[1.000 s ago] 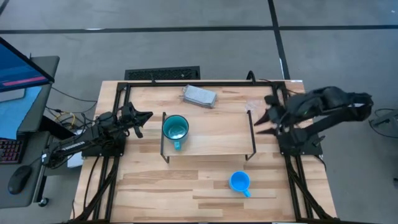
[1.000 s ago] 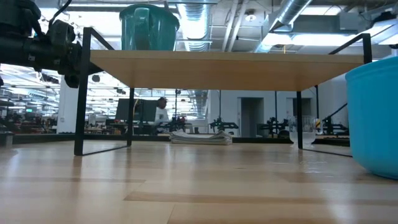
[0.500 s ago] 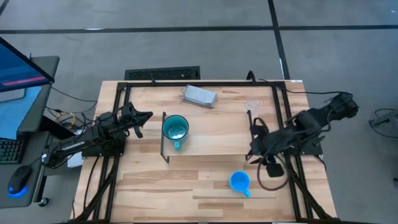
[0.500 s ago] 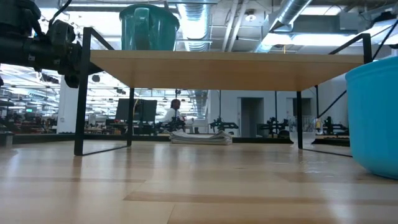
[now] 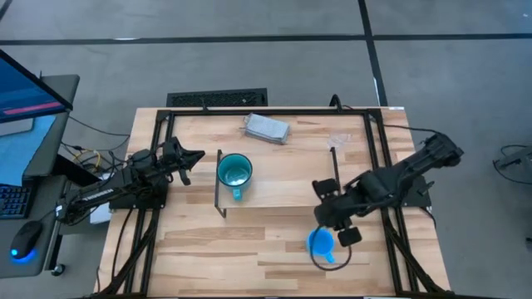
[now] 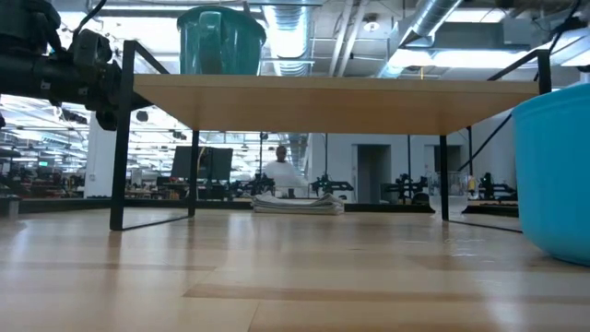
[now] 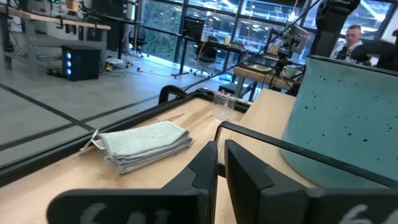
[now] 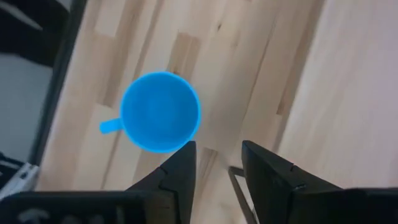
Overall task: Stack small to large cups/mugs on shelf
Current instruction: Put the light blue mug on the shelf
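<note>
1. Claws first: the right claw point(image 5: 330, 226) hangs over the front of the surface point(image 5: 249, 249), just above the blue mug point(image 5: 320, 242), its fingers spread with a plain gap between them and nothing held. In the right wrist view the blue mug point(image 8: 160, 112) sits just ahead of the two fingertips point(image 8: 180, 158), mouth up, handle pointing off to one side.
2. The left claw point(image 5: 184, 158) waits at the left end of the shelf point(image 5: 287, 187), near the teal mug point(image 5: 234, 172); its fingers point(image 7: 208, 165) are pressed nearly together, gripping nothing.
3. The teal mug stands upright on the shelf's left end. The clear cup point(image 5: 338, 140) is on the surface behind the shelf's right end, well apart from both mugs. A folded grey cloth point(image 5: 266, 128) lies at the back.
4. I would guess the blue mug is rigid, smooth and light enough to slide or tip if nudged. The rim wall opposite the handle, one finger inside and one outside, looks the safest hold.
5. The clear cup looks thin, so it probably wants a gentle squeeze.
</note>
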Controlling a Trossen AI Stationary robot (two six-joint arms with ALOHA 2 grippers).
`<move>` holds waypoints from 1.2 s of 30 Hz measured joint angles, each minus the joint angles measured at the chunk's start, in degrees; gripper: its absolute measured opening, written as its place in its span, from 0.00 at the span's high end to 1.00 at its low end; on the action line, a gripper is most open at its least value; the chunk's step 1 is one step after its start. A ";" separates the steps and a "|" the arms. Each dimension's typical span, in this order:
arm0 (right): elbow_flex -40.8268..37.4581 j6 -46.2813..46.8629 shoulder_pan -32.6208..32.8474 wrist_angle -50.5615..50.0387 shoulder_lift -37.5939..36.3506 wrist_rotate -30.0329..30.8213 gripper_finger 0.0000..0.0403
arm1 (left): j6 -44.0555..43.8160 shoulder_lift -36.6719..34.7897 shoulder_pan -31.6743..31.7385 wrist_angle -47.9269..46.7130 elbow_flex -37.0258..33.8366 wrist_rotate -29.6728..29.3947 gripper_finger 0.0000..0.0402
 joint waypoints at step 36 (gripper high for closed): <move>0.00 -2.32 3.57 7.54 14.34 -1.15 0.67 | -0.20 0.00 0.00 0.00 0.00 0.26 0.95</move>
